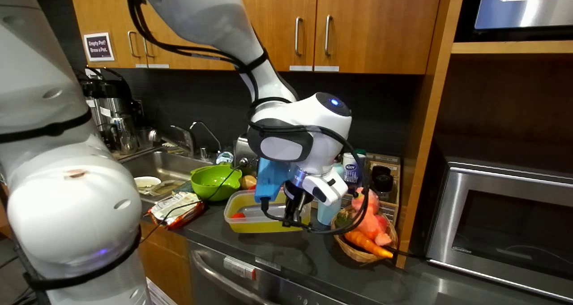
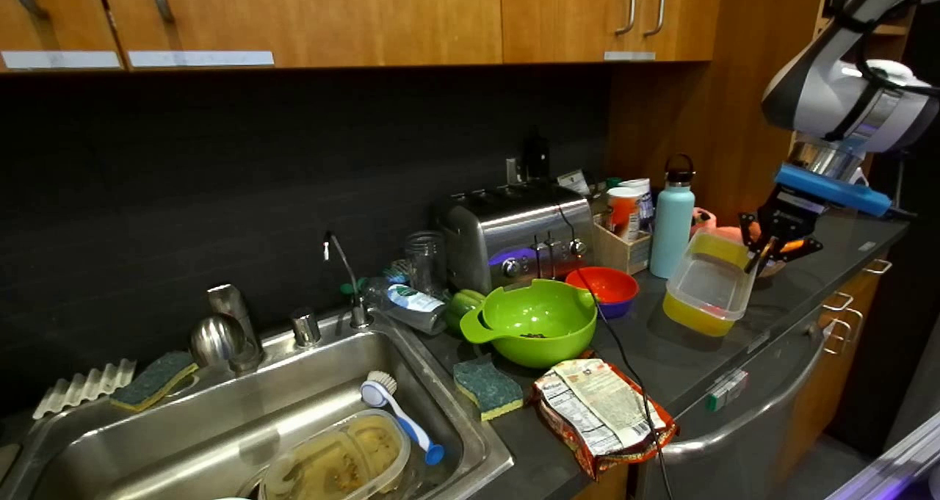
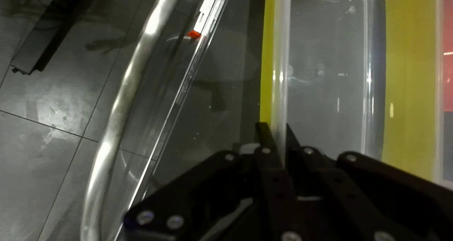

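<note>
A rectangular plastic container with yellow sides and a transparent rim shows at the counter's front in both exterior views. My gripper is shut on its near long wall; it also shows in an exterior view. In the wrist view, the dark fingers stand on either side of the container's transparent wall. The container looks tilted in an exterior view; I cannot tell whether its bottom touches the counter. A small red spot shows at one end of it; I cannot tell what it is.
A green bowl, a red bowl and a red snack bag lie toward the sink. A light blue bottle and a toaster stand behind. A wicker basket holds a plush toy and a carrot.
</note>
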Controlling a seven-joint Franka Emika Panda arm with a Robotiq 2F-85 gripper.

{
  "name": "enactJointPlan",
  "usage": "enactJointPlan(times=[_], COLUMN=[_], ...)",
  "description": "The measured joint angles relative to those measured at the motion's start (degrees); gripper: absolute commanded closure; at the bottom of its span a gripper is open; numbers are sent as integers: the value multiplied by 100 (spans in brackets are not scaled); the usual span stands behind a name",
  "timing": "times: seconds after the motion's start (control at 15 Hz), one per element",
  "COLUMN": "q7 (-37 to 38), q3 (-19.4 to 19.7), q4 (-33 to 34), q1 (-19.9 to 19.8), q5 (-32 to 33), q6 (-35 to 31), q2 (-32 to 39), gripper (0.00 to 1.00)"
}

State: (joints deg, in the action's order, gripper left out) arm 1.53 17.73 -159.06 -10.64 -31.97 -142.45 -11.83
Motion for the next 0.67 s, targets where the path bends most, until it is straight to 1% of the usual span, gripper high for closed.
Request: enactJointPlan(times=[0.33,0.67], q7=[-395,-695], q3=[0,-6], q4=[-16,38], q1=[7,2], q5=[-601,-1016], q6=[128,281], q2=[339,714], gripper=[98,98])
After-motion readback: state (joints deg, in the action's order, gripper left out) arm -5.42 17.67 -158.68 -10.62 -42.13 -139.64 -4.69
